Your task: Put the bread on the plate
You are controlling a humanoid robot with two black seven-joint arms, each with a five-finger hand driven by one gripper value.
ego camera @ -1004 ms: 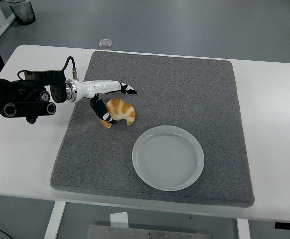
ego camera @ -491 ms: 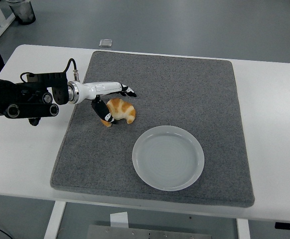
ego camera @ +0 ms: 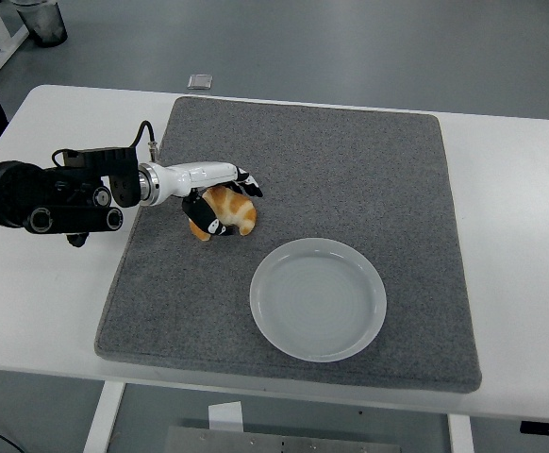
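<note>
A golden-brown croissant lies on the grey mat, up and to the left of an empty white plate. My left hand, white with black fingertips, reaches in from the left and closes around the croissant: its fingers curl over the top and the thumb presses the near side. The croissant still rests on the mat. The right arm does not show.
The mat covers most of the white table. A small square object lies on the floor beyond the table's far edge, and a dark bin stands at the top left.
My left arm has pushed to the right, and the hand has gone from spread beside the croissant to closing around it. The croissant has barely shifted.
</note>
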